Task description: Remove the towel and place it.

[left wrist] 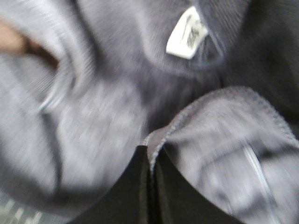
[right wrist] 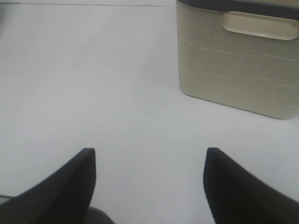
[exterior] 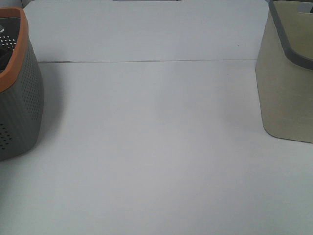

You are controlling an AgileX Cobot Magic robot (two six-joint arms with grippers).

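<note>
Left end effector (left wrist: pixel 149 161) was clamped together on towel (left wrist: pixel 93 116), stitched hem pinched between jaws; white label (left wrist: pixel 187 32) close by. Grasp made; lift-out and placing not yet done. Towel judged inside grey basket (exterior: pixel 19 98), 9 o'clock. Right end effector (right wrist: pixel 150 151) stood apart, holding nothing, above worktop (exterior: pixel 156 147), facing beige bin (exterior: pixel 288 88), 3 o'clock.

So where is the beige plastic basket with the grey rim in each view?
Exterior high: beige plastic basket with grey rim at the right edge, on the white table.
Left wrist: not in it; the navy-grey terry towel fills it.
Right wrist: the basket stands beyond the open right gripper.
Shared landmark: the table's thin seam line.
</note>
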